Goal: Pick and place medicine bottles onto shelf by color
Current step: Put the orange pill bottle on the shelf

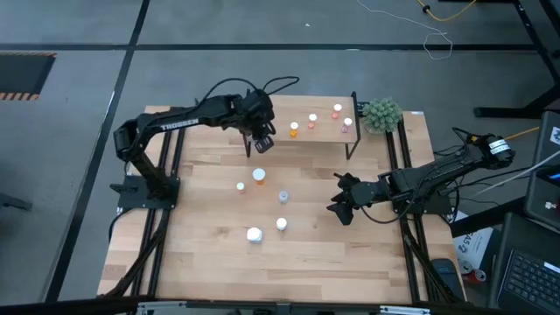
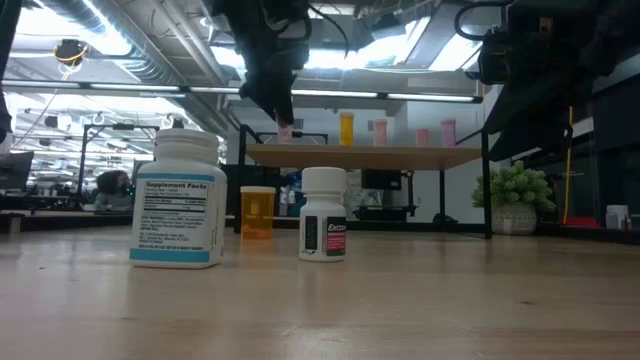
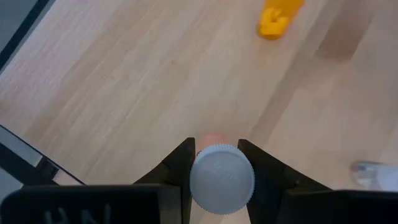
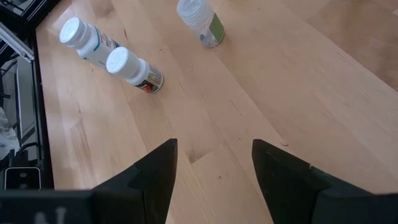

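Left fingers (image 3: 180, 171) clamp pink bottle (image 3: 222, 179); right fingers (image 4: 158, 171) apart. Arm reads "TROSSEN" (image 1: 179, 122).

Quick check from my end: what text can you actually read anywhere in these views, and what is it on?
"Supplement Facts": label of the big white bottle, low view; the lines under it are too small to read.
"Exced...", cut off at the edge: small white bottle.
"TROSSEN": left arm, high view, barely legible.
Other bottle labels: too blurred.

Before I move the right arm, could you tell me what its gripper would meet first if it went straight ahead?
Probably bare tabletop: the open right gripper points down at empty wood. The nearest bottle stands farther out, nearly in line with the gripper.
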Tool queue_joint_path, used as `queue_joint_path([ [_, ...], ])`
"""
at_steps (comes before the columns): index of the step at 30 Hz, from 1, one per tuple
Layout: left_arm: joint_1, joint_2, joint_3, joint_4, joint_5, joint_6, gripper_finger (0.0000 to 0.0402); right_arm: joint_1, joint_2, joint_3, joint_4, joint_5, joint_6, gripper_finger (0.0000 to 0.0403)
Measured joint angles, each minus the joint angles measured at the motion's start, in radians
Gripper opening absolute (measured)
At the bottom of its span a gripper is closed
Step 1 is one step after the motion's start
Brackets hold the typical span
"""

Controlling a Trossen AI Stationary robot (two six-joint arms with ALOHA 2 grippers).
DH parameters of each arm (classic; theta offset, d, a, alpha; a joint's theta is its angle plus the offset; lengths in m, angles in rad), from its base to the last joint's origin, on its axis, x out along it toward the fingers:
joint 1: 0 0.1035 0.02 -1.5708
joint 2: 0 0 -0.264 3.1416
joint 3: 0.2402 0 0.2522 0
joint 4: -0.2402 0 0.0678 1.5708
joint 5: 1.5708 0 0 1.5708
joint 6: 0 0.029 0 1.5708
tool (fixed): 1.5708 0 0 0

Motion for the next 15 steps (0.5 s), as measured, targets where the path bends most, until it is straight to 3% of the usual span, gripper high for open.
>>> queue_joint_path([
  [15,0.042,0.001,0.001,-0.006,0.005,0.025,0.0131,0.0,0.0,0.0,-0.001,0.0,-0.025,0.021],
])
